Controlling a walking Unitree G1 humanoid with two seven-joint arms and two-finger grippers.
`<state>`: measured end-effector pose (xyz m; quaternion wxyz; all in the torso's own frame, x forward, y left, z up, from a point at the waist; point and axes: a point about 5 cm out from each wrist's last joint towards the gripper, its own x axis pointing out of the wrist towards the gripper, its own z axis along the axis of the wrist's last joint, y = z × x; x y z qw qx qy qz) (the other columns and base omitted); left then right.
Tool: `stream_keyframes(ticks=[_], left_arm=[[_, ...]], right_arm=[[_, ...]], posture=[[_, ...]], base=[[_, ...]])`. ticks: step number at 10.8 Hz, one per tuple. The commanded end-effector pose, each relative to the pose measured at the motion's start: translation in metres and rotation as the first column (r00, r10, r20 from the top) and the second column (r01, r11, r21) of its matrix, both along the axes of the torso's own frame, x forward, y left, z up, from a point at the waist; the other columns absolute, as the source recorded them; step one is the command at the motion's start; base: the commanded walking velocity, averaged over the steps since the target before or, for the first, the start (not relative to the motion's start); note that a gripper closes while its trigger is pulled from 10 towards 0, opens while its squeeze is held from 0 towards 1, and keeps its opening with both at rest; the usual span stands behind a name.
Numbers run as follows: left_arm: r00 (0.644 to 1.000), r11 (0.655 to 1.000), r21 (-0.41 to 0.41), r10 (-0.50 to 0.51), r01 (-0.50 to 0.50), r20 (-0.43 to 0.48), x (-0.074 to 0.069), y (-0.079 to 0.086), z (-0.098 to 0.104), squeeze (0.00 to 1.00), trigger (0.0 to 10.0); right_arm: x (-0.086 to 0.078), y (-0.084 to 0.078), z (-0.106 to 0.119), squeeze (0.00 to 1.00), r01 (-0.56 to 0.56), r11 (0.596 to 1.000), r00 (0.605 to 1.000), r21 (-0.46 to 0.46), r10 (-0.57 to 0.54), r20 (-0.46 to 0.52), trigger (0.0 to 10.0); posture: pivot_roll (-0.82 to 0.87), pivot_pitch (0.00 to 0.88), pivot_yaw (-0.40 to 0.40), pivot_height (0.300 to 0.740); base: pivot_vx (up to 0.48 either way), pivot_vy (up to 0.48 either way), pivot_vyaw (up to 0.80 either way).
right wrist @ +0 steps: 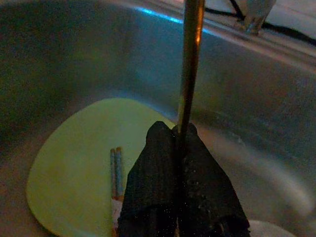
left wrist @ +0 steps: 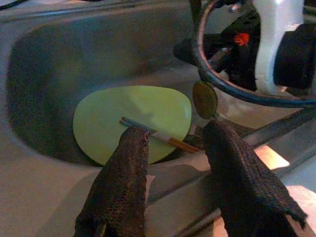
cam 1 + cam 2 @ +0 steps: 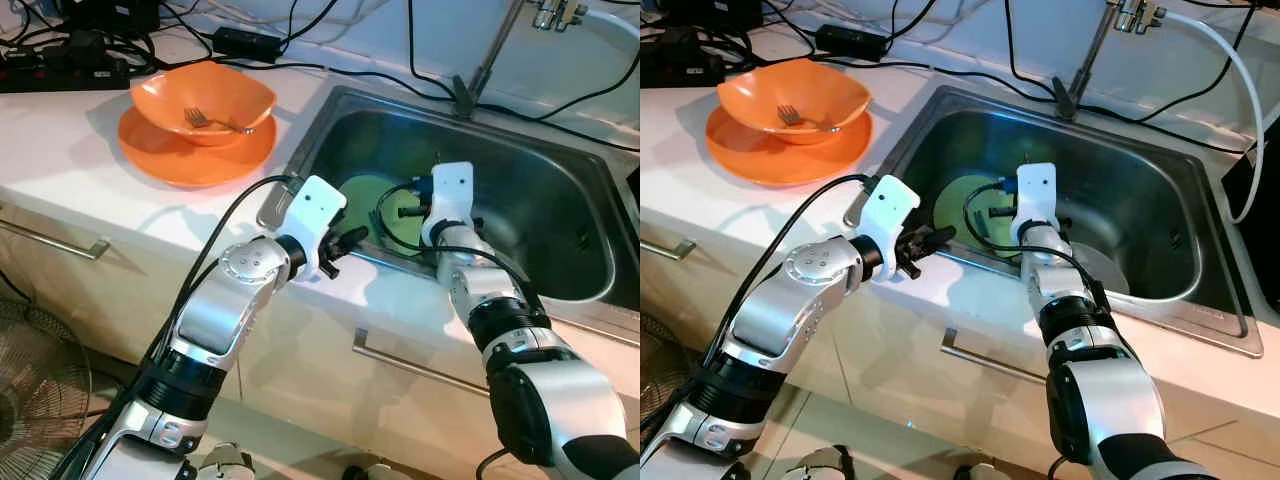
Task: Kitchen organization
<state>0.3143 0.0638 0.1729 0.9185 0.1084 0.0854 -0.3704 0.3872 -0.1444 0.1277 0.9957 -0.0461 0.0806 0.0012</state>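
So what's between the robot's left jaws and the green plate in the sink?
Only the sink's steel rim and wall. In the left wrist view, the open left gripper looks over that rim at the green plate, where chopsticks lie.

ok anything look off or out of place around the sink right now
Mostly the clutter: black cables trail across the counter and along the sink rim, close to the tap. A pair of chopsticks lies loose on the green plate in the basin. The right gripper is shut on a thin metal utensil, held upright. Nothing looks spilled or broken.
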Motion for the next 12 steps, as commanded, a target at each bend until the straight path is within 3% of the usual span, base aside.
stream_keyframes(ticks=[1,2,3,6,9,10,11,12], left_arm=[[1.000,1.000,0.002,-0.027,0.027,-0.004,-0.004,-0.005,0.001,0.00,10.0],[0.999,1.000,0.005,-0.030,0.031,-0.010,-0.005,-0.006,0.000,0.00,10.0],[0.999,0.999,0.007,-0.032,0.032,-0.012,-0.006,-0.006,0.000,0.00,10.0],[0.999,0.999,0.010,-0.035,0.035,-0.015,-0.007,-0.007,0.000,0.00,10.0],[0.999,0.999,0.020,-0.032,0.032,-0.005,-0.007,-0.007,-0.001,0.00,10.0],[0.999,0.999,0.021,-0.032,0.032,-0.005,-0.007,-0.007,-0.001,0.00,10.0],[0.999,0.999,0.023,-0.032,0.032,-0.004,-0.007,-0.007,-0.002,0.00,10.0],[1.000,0.999,0.024,-0.031,0.031,-0.004,-0.007,-0.007,-0.002,0.00,10.0]], right_arm=[[0.003,-0.006,0.004,1.00,0.026,1.000,1.000,0.007,-0.026,0.005,10.0],[0.003,-0.005,0.003,1.00,0.019,1.000,1.000,0.005,-0.019,-0.001,10.0],[0.003,-0.005,0.003,0.00,0.017,1.000,1.000,-0.001,-0.017,-0.003,10.0],[0.003,-0.004,0.003,0.00,0.015,1.000,1.000,-0.005,-0.015,-0.004,10.0],[0.006,-0.002,0.017,0.00,0.001,1.000,0.995,0.026,-0.004,0.098,10.0],[0.008,-0.003,0.025,1.00,0.007,0.999,0.991,0.046,-0.013,0.133,10.0],[0.010,-0.001,0.031,0.93,-0.002,1.000,0.987,0.029,-0.003,0.161,10.0],[0.009,0.000,0.030,0.00,-0.003,1.000,0.987,0.028,-0.001,0.163,10.0]], posture=[[0.10,0.083,-0.140,0.740],[0.10,0.084,-0.140,0.740],[0.09,0.084,-0.140,0.740],[0.10,0.083,-0.140,0.740],[0.09,0.081,-0.137,0.740],[0.09,0.081,-0.138,0.740],[0.09,0.080,-0.141,0.740],[0.09,0.080,-0.141,0.740]], base=[[0.000,0.000,0.00],[0.000,0.000,0.00],[0.000,0.000,0.00],[0.000,0.000,0.00],[0.000,0.000,0.00],[0.000,0.000,0.00],[0.000,0.000,0.00],[0.000,0.000,0.00]])
